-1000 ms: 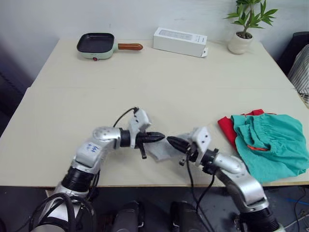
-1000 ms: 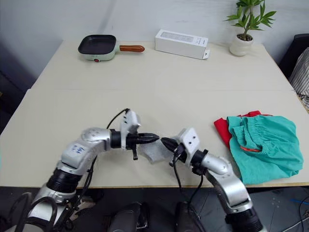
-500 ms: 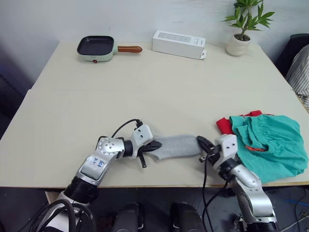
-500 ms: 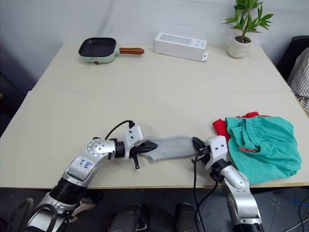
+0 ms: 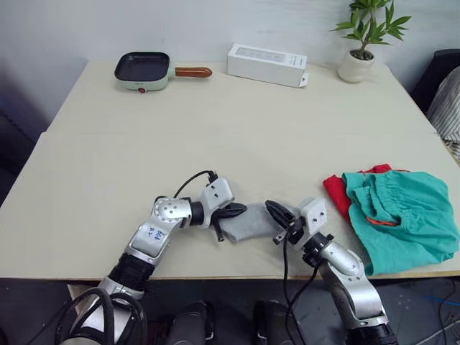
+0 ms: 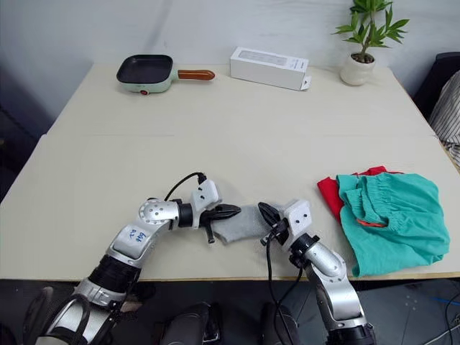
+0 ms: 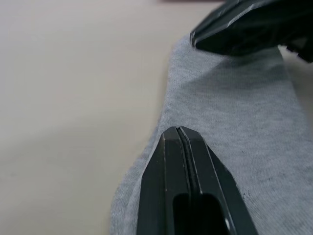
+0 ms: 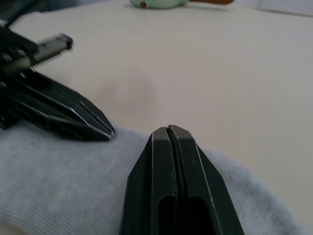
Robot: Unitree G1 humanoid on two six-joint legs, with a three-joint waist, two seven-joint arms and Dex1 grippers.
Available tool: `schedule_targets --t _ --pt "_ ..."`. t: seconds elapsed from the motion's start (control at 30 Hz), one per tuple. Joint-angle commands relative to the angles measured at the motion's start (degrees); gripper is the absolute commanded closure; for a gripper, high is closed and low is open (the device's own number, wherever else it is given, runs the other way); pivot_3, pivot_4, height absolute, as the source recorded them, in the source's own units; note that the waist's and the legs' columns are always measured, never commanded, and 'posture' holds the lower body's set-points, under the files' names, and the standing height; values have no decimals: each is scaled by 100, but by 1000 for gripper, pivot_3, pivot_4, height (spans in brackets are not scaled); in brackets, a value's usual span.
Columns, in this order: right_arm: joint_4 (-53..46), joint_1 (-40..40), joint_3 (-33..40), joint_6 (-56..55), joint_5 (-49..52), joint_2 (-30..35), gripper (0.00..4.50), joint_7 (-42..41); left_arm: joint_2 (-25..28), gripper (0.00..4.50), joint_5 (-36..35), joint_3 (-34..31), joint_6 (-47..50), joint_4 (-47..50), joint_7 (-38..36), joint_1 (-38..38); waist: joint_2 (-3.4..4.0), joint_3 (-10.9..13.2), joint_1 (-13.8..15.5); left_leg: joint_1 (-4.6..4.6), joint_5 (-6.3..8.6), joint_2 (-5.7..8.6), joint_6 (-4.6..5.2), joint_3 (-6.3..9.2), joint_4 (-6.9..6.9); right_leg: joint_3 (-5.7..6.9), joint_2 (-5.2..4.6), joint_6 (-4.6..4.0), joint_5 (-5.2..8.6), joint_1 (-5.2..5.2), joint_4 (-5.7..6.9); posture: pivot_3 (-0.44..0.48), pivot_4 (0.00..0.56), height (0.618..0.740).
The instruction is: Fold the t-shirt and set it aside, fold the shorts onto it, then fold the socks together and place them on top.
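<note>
Two sets of fingers meet over the socks (image 5: pixel 248 223) near the front edge of the surface (image 5: pixel 215 129). Half a second ago we had the grey knit stretched long between them; now the left gripper (image 5: pixel 239 210) and the right gripper (image 5: pixel 274 209) have drawn toward each other and the cloth still lies flat, its right part under the right gripper. We read this as the socks being smoothed flat, with neither end brought over the other.

Left fingers (image 7: pixel 183 161): pressed together with no gap, lying on the grey cloth; we take them to be smoothing one end. Right fingers (image 8: pixel 168 161): likewise closed tight, over the opposite end.

Socks: light grey, soft ribbed knit, limp, rounded at the edges, resting on the surface between the two grippers.

T-shirt (image 5: pixel 336 191): bright red cloth, mostly covered, near the front right corner of the surface. Shorts (image 5: pixel 402 215): teal, gathered elastic waistband, small orange tag, lying rumpled on top of the shirt.

We judge both larger garments placed, with only the sock fold and its transfer onto the pile outstanding.
</note>
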State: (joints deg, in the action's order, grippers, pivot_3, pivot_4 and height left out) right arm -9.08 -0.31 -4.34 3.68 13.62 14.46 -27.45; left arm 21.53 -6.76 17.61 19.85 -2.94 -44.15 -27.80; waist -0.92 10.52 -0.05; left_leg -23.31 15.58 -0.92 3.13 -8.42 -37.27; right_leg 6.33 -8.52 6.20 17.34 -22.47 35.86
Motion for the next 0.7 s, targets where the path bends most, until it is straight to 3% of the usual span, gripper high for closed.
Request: schedule_targets --t 0.03,0.1,0.17,0.23,0.43,0.63,0.7 --pt "-7 215 514 -240 132 27 4482 158 106 4500 138 89 25 121 -80 158 0 0 -2 1 1 0 0 0 0 0 -1 0 0 1 -1 0 150 740" --pt "-192 357 745 -184 348 92 4482 82 116 4500 157 98 -6 94 -110 171 0 0 -7 2 2 -1 -2 0 2 -3 -1 0 0 2 -1 0 150 740" --pt "-758 593 983 333 1269 151 4482 -203 85 4500 145 83 -224 3 -157 157 0 0 -5 4 3 -2 -5 0 4 -4 -2 0 0 2 -1 0 150 740" --pt "-1332 828 1145 977 2045 263 4130 -278 -77 4500 -25 -62 -697 -81 -202 130 2 -1 -1 4 10 -4 -17 2 7 -4 -3 0 0 0 -1 0 150 740" --pt "-2210 1668 1836 3386 5133 692 2278 1016 -337 4500 -236 -79 -1132 -268 -671 54 1 -1 12 2 13 -9 -9 8 8 -4 -6 -2 1 4 -14 0 150 740" --pt "-1908 1416 1822 4013 5884 553 124 2383 -363 4500 85 123 -1312 -646 -768 -5 2 -2 -6 3 29 -11 13 1 11 -5 -4 -3 1 4 -23 0 150 740" --pt "-1827 1312 1713 4203 6183 488 54 2661 -358 4500 174 157 -1371 -752 -775 -25 2 -4 2 3 33 -12 7 1 9 -3 -4 -3 1 5 -24 0 150 740"
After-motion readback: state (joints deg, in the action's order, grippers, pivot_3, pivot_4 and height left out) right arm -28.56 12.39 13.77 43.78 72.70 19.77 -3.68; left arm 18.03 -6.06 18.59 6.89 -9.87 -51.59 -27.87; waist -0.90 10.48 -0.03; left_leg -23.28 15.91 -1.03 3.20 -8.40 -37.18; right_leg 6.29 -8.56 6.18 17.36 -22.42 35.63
